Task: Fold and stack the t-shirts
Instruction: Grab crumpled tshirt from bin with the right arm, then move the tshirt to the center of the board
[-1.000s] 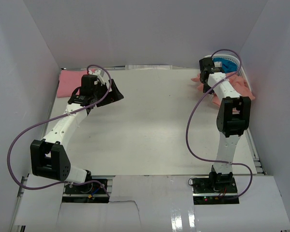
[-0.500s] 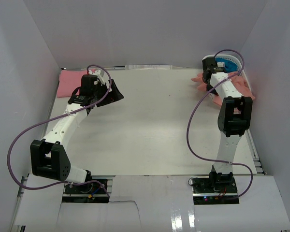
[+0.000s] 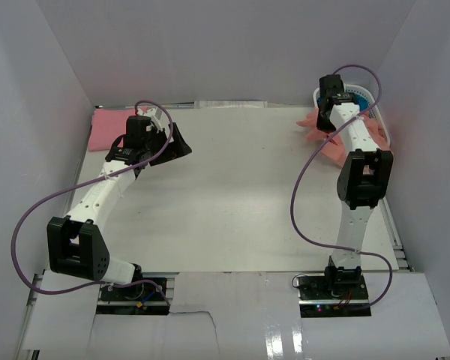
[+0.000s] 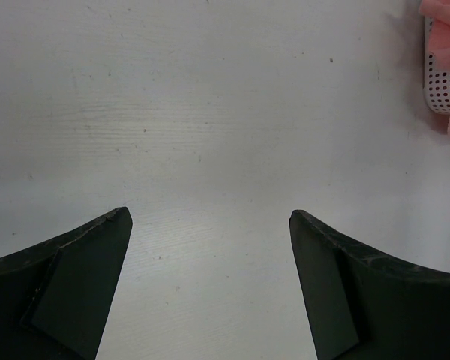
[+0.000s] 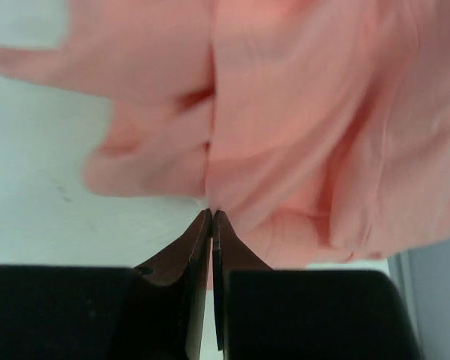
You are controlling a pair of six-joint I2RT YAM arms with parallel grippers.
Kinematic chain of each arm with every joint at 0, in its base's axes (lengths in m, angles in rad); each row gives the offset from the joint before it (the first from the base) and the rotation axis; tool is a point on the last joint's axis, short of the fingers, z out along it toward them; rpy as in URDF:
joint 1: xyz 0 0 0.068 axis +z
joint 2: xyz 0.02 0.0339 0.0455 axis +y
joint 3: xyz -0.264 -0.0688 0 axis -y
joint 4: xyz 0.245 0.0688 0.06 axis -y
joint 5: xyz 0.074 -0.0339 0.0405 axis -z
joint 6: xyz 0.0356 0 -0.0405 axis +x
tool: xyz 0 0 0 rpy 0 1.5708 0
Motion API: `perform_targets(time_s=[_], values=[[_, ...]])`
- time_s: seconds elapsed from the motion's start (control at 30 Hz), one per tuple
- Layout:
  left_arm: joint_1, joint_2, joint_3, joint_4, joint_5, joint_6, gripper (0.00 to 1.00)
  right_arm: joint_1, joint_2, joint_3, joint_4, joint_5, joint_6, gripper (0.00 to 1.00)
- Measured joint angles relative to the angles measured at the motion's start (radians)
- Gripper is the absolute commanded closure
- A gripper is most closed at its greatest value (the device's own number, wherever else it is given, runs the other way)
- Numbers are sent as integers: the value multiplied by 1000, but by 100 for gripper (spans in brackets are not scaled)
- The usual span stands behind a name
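Note:
A salmon-orange t-shirt (image 3: pixel 324 141) hangs out of the white lattice basket (image 3: pixel 371 94) at the far right onto the table. My right gripper (image 3: pixel 322 116) is over its left part. In the right wrist view that gripper (image 5: pixel 211 214) is shut, with a fold of the salmon t-shirt (image 5: pixel 300 135) pinched at its tips. A teal-blue t-shirt (image 3: pixel 358 99) lies in the basket. A lighter pink t-shirt (image 3: pixel 109 129) lies folded at the far left. My left gripper (image 3: pixel 180 142) hovers wide open over bare table (image 4: pixel 210 112), holding nothing (image 4: pixel 210 217).
White walls close in the table on the left, back and right. The basket's corner (image 4: pixel 444 82) with salmon cloth (image 4: pixel 444 19) shows at the upper right of the left wrist view. Purple cables loop off both arms.
My right gripper has closed on the salmon t-shirt and moved toward the back of the table, with the cloth bunching under it. The left arm has not moved.

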Motion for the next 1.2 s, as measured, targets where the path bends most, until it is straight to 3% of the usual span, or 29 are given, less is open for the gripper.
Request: perform_targets(time_s=[0.17,0.23,0.43,0.5,0.63,0.87,0.97,1.0,1.07,1.1,1.2], values=[[0,0,0,0,-6,2,2,64,6,259,-41,-200,-19,92],[0,0,0,0,-7,3,2,126,-59,245,-29,-300,-26,92],[0,0,0,0,-11,4,2,393,-511,-193,61,-550,-22,92],[0,0,0,0,-12,4,2,429,-666,-326,91,-614,-12,92],[4,0,0,0,-13,4,2,402,-871,-492,100,-589,13,92],[5,0,0,0,-14,4,2,366,-950,-615,27,-324,71,89],[6,0,0,0,-14,3,2,356,-952,-627,-10,-292,69,56],[6,0,0,-1,-14,3,2,355,-942,-629,-19,-290,68,49],[6,0,0,0,-13,3,2,355,-900,-649,-25,-274,60,46],[6,0,0,-1,-14,3,2,357,-873,-667,-23,-257,60,31],[6,0,0,0,-14,3,2,358,-792,-734,-16,-167,74,12]])
